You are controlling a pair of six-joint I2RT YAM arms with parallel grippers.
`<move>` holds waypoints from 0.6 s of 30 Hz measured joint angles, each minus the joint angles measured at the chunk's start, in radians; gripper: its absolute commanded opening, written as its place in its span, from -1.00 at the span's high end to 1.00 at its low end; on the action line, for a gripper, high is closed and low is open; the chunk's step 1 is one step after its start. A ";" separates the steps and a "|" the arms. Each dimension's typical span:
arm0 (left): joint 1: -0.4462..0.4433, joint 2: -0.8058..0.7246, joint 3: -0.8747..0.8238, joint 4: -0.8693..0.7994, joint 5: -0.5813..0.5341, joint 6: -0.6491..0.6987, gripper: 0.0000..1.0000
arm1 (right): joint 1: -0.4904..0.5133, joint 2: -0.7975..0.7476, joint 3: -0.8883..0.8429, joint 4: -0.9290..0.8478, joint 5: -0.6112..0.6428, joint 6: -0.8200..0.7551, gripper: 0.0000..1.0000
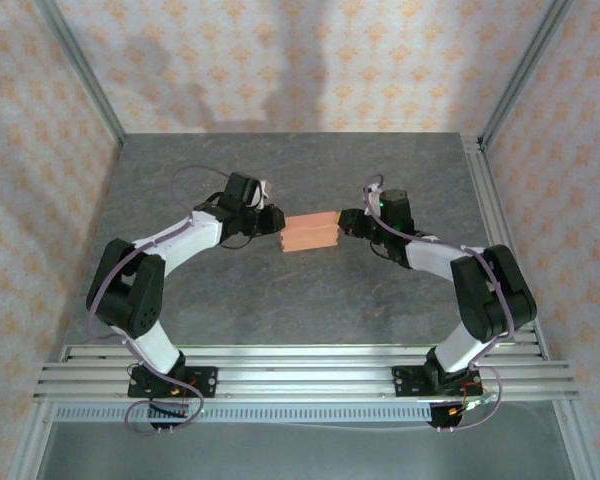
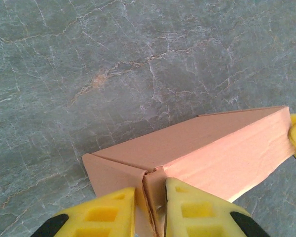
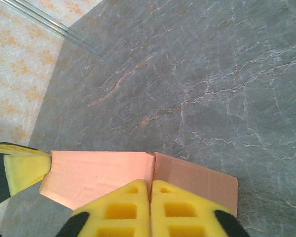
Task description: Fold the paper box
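The paper box (image 1: 310,232) is a salmon-orange card box in the middle of the table, spanning the gap between the two arms. My left gripper (image 1: 278,222) is at its left end. In the left wrist view that gripper (image 2: 150,202) is part open around a folded card flap at the near end of the paper box (image 2: 207,148). My right gripper (image 1: 342,222) is at the right end. In the right wrist view it (image 3: 151,197) is shut on the card seam where two panels of the paper box (image 3: 98,173) meet. The inside of the box is hidden.
The grey marbled table (image 1: 300,170) is enclosed by patterned walls (image 1: 280,60) at the back and sides, with metal frame posts (image 1: 80,70) in the back corners. Aluminium rails (image 1: 300,370) run along the near edge, where both arm bases are bolted.
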 measured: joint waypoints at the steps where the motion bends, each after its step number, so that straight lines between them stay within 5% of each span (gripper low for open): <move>1: 0.000 0.000 0.000 0.000 0.002 0.000 0.55 | -0.001 0.000 0.000 -0.003 0.002 -0.003 0.32; 2: 0.000 0.000 0.000 0.000 0.004 0.000 0.56 | -0.001 0.000 0.000 -0.011 0.004 -0.008 0.38; 4: 0.000 0.002 0.000 0.000 0.008 0.000 0.58 | -0.004 0.000 0.000 -0.017 0.000 -0.017 0.98; 6: 0.000 0.002 0.002 0.000 0.010 0.000 0.58 | -0.001 -0.008 0.005 -0.022 -0.002 -0.022 1.00; 8: 0.000 0.002 0.002 0.000 0.010 0.000 0.53 | -0.003 -0.014 0.006 -0.034 0.000 -0.033 0.69; 10: 0.000 0.002 0.003 0.000 0.010 0.001 0.38 | -0.003 -0.022 0.008 -0.052 0.008 -0.040 0.11; 18: 0.002 0.002 0.031 -0.082 -0.013 0.001 -0.23 | -0.005 -0.068 0.018 -0.185 0.062 -0.085 -0.74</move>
